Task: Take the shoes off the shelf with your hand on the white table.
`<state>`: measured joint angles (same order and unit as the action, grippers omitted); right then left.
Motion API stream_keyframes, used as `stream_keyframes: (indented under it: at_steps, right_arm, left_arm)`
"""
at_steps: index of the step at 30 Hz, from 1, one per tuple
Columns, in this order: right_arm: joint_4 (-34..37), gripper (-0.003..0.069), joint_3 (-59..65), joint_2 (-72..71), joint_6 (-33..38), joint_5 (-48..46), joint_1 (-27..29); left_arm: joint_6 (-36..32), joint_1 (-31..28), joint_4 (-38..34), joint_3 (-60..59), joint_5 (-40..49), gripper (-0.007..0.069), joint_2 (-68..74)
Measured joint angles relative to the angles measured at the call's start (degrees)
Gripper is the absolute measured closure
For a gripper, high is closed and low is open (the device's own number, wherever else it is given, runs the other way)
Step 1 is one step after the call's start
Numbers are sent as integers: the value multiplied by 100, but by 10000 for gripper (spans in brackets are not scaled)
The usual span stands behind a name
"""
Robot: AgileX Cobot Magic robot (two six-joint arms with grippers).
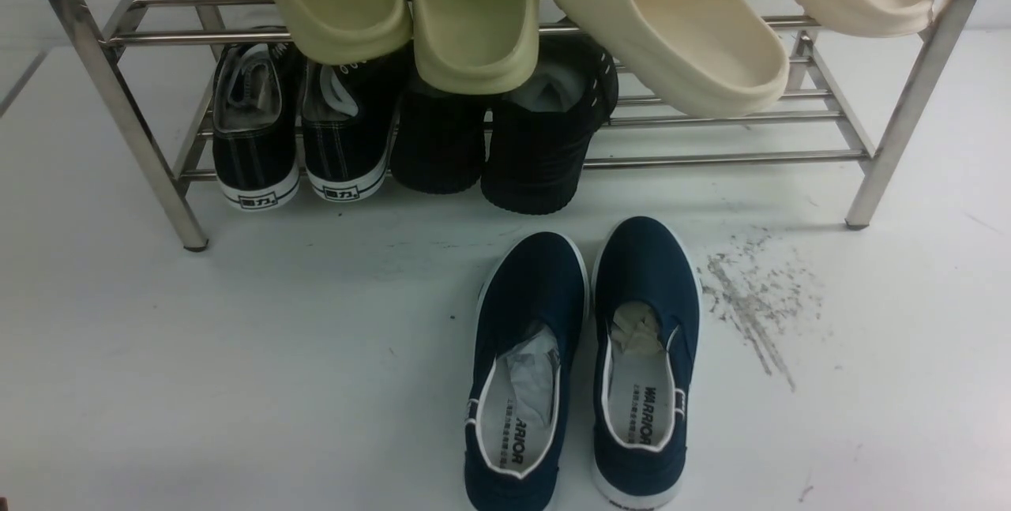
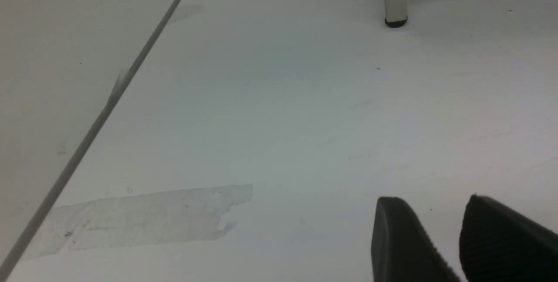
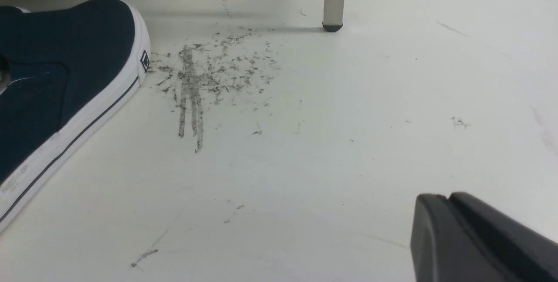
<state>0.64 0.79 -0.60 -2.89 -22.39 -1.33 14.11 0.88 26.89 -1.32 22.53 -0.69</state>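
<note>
The blue shoes (image 1: 584,361) sit on the white bench (image 1: 237,385); the left pincer (image 2: 440,238) is apart, the right pincer (image 3: 449,229) pressed together.

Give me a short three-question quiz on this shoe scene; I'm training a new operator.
1. True or false: the navy shoes are on the white table.
2. What stands nearest the scuff marks? A) navy shoes B) black sneakers
3. Are the right gripper fingers together or apart?

Key: 1 true, clear of the shelf. 2 A. 3 together.
</note>
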Motion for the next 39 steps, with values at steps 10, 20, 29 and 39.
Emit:
stream_keyframes:
  at_steps: [10, 20, 29, 39]
  right_arm:
    - [-21, 611, 0, 0, 0, 0, 0]
    - [-21, 611, 0, 0, 0, 0, 0]
    - [-21, 611, 0, 0, 0, 0, 0]
    - [-21, 599, 0, 0, 45, 0, 0]
  left_arm:
    - [0, 0, 0, 0, 0, 383, 0]
    - [0, 0, 0, 0, 0, 383, 0]
    - [0, 0, 0, 0, 0, 383, 0]
    - [0, 0, 0, 0, 0, 383, 0]
